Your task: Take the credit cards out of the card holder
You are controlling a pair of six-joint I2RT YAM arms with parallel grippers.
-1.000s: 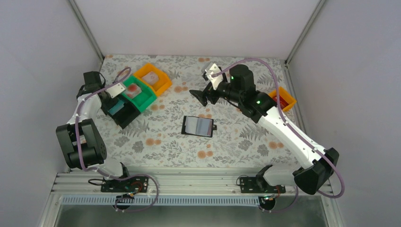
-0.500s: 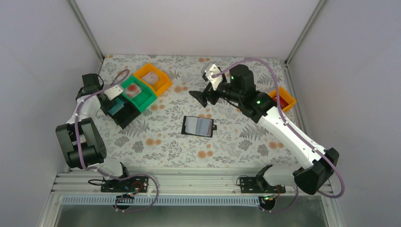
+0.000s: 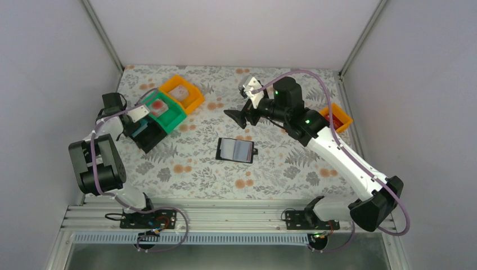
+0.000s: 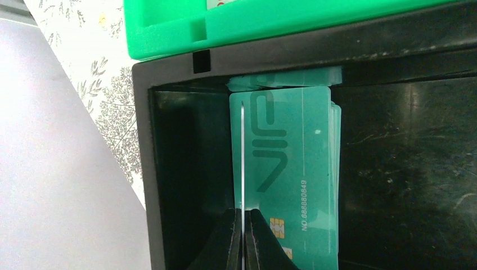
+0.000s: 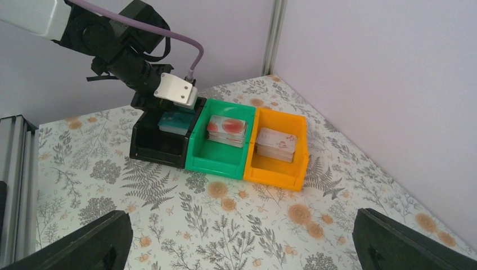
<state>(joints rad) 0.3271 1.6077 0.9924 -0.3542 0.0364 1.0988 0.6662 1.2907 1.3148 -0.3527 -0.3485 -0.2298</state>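
The black card holder (image 3: 235, 150) lies open on the table's middle, its glossy inner side up. My left gripper (image 4: 243, 212) is over the black tray (image 4: 169, 169), shut on a thin credit card (image 4: 242, 152) that I see edge-on. Below it a stack of bluish-green credit cards (image 4: 292, 163) lies in that tray. In the top view the left gripper (image 3: 136, 121) is at the tray's left end. My right gripper (image 3: 239, 115) hangs wide open and empty above the table, beyond the holder. Its fingers (image 5: 84, 247) frame bare table.
A green tray (image 5: 216, 157) with red cards (image 5: 226, 128) and an orange tray (image 5: 281, 169) with pale cards (image 5: 275, 142) stand in a row beside the black tray (image 5: 157, 149). A second orange tray (image 3: 336, 117) stands at the right wall. Walls close the left, back and right sides.
My left arm has shifted, and its wrist has come down and slightly right over the black tray. The right arm and the card holder have barely moved.
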